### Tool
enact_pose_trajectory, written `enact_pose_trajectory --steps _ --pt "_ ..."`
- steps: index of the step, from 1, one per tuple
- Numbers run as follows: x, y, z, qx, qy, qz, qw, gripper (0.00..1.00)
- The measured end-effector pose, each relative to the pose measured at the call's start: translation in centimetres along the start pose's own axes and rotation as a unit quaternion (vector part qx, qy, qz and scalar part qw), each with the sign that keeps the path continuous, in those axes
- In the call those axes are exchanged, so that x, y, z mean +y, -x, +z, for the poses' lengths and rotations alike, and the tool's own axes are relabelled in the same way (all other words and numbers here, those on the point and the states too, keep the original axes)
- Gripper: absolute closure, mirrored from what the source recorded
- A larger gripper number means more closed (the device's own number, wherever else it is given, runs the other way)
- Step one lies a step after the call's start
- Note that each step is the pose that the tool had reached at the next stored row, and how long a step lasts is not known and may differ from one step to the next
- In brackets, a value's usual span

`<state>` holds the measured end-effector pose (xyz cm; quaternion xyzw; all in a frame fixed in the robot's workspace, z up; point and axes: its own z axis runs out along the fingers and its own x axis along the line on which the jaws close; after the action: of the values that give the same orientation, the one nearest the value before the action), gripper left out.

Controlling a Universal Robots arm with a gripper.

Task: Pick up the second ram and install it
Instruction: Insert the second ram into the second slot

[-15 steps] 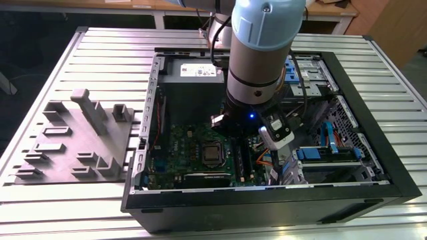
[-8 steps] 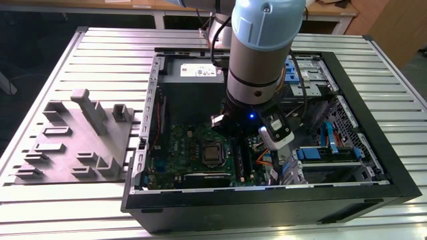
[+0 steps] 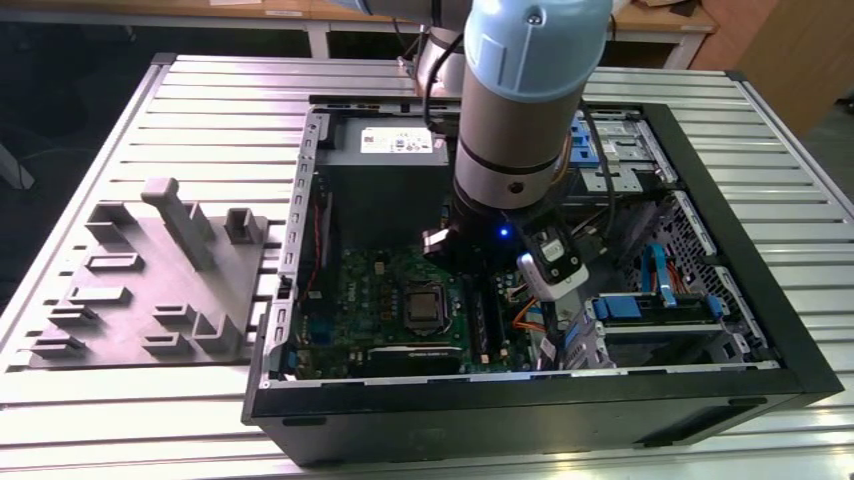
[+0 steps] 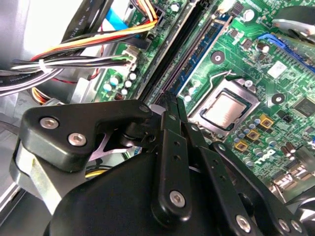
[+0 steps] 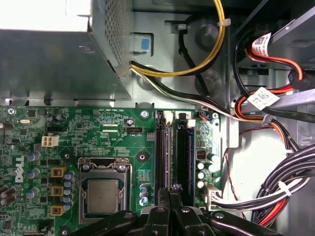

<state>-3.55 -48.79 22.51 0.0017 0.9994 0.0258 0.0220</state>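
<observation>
the hand is seen closed over the memory slots, lower centre of the first wrist view; the second ram appears seated there, beside the processor.

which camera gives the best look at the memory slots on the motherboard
The first wrist view: the memory slots run lengthwise with the gripper over their near end. The second wrist view shows them at a slant; the exterior view has them partly behind the arm.

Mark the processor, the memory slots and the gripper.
processor (image 5: pixel 103 195), first wrist view, centre of its silver lid.
memory slots (image 5: pixel 173 152), first wrist view, middle of the black rails.
gripper (image 5: pixel 172 192), first wrist view, between fingertips.
</observation>
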Motion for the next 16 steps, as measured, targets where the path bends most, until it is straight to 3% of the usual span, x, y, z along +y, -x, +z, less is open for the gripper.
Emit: enact_pose_trajectory --steps 16 --pt "0.00 0.11 0.12 -0.0002 -0.0001 0.004 1.0000 0.89"
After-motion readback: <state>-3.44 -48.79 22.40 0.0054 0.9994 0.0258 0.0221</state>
